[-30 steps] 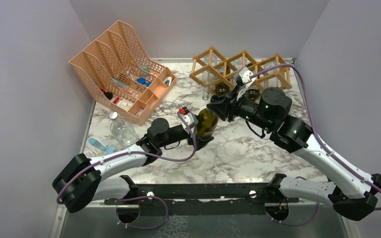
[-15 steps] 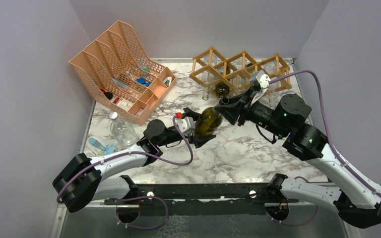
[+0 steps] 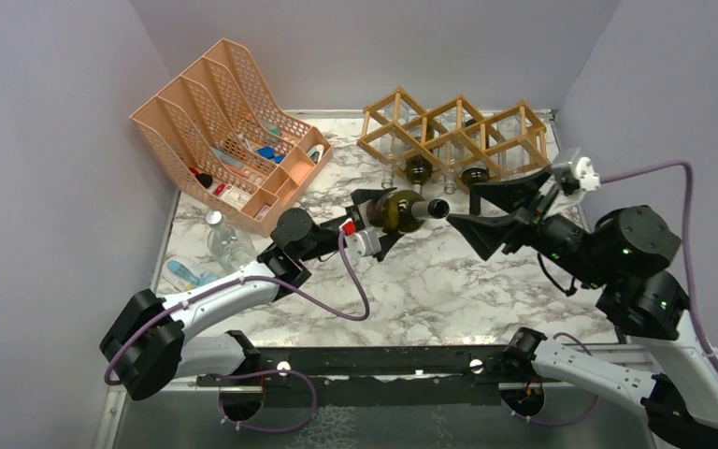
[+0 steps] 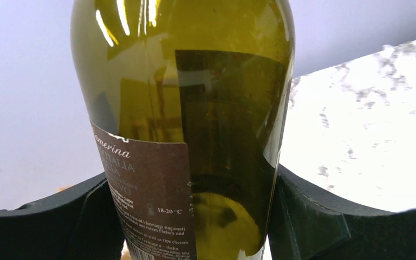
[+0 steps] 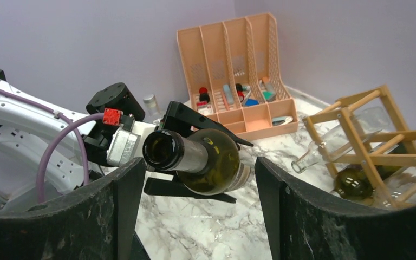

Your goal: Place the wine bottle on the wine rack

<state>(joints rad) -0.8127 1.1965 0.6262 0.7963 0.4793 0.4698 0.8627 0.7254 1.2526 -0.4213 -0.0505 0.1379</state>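
My left gripper (image 3: 380, 217) is shut on the body of a dark green wine bottle (image 3: 402, 210) and holds it tilted above the table, neck pointing up and right. In the left wrist view the bottle (image 4: 195, 119) with its brown label fills the frame between the fingers (image 4: 309, 216). My right gripper (image 3: 479, 213) is open and empty, just right of the bottle's mouth. In the right wrist view the bottle (image 5: 195, 160) points its open mouth at the camera. The wooden lattice wine rack (image 3: 458, 137) stands at the back, with bottles lying in its lower cells; it also shows in the right wrist view (image 5: 379, 141).
A peach mesh file organizer (image 3: 229, 131) with small items stands at the back left. A clear glass bottle (image 3: 229, 245) and a small blue-capped bottle (image 3: 190, 276) lie at the left. A clear bottle neck (image 5: 317, 154) sticks out of the rack. Grey walls enclose the marble table (image 3: 449, 281).
My left gripper has closed on the bottle and lifted it toward the rack. My right gripper has let go of the neck, opened and drawn back to the right.
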